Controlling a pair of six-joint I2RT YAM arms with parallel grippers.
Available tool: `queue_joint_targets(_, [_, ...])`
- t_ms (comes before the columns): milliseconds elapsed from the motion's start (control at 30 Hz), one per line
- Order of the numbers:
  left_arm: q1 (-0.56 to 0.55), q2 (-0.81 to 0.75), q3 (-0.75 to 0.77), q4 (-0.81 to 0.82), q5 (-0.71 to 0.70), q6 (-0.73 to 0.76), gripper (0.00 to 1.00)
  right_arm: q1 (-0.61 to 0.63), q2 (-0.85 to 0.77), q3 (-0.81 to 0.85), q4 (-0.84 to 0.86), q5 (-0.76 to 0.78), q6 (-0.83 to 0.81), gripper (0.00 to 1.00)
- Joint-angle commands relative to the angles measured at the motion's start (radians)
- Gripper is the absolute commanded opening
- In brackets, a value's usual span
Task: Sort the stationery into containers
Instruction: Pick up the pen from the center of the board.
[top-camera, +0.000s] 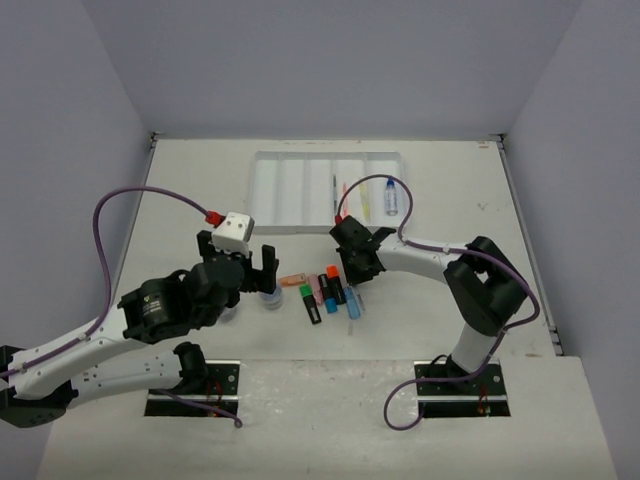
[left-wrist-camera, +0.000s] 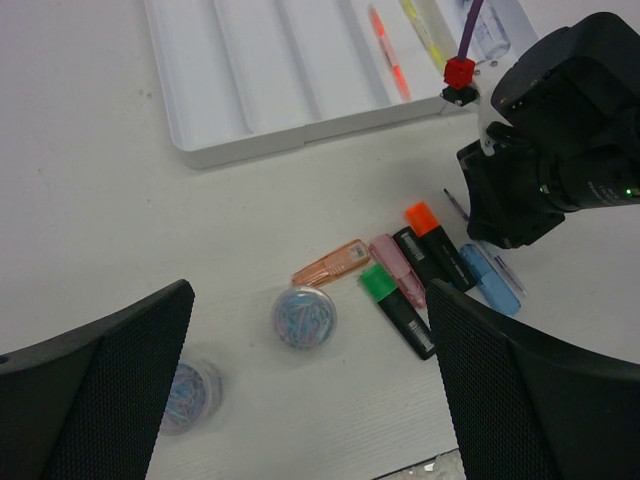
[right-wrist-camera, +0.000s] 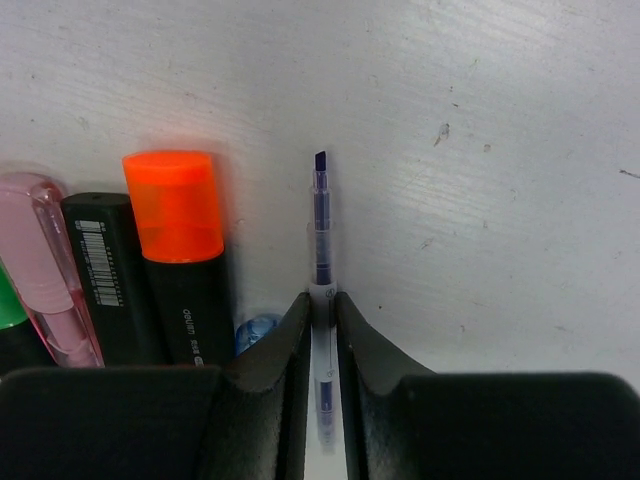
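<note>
The white tray (top-camera: 300, 190) lies at the back centre with thin pens (top-camera: 342, 192) and a small blue-capped bottle (top-camera: 390, 198) in its right compartments. Highlighters (top-camera: 325, 290) lie in a row at the table's middle: orange (left-wrist-camera: 332, 263), pink (left-wrist-camera: 397, 268), green-capped (left-wrist-camera: 397, 310), orange-capped (left-wrist-camera: 432, 245), blue (left-wrist-camera: 485, 280). My right gripper (right-wrist-camera: 321, 305) is shut on a thin blue-ink pen (right-wrist-camera: 320, 230) beside the orange-capped highlighter (right-wrist-camera: 180, 250). My left gripper (left-wrist-camera: 310, 300) is open, above a clear tub (left-wrist-camera: 304, 317) of blue clips. A second tub (left-wrist-camera: 190, 395) stands left; a third is hidden.
The tray's left compartments (left-wrist-camera: 250, 70) hold nothing. In the left wrist view the right arm's wrist (left-wrist-camera: 545, 150) hangs just right of the highlighter row. Grey walls close the table on three sides.
</note>
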Motion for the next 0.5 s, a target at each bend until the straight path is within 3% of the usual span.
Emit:
queue_joint_targets(0, [-0.001, 0.005, -0.005, 0.019, 0.017, -0.024, 1.0, 0.003, 0.018, -0.032, -0.005, 0.057, 0.043, 0.07])
queue_joint_targets(67, [-0.001, 0.031, -0.003, 0.043, 0.042, -0.037, 1.0, 0.001, -0.021, -0.036, -0.012, 0.095, 0.059, 0.0])
queue_joint_targets(233, [-0.001, 0.168, 0.002, 0.106, 0.138, -0.106, 1.0, -0.046, -0.211, -0.039, -0.062, 0.166, 0.053, 0.0])
queue_joint_targets(333, [-0.018, 0.301, 0.026, 0.122, 0.187, -0.196, 1.0, -0.171, -0.424, -0.047, -0.095, 0.169, 0.023, 0.0])
queue_joint_targets(467, [-0.136, 0.428, 0.029, 0.16, 0.139, -0.391, 1.0, -0.305, -0.565, -0.086, -0.094, 0.176, -0.032, 0.0])
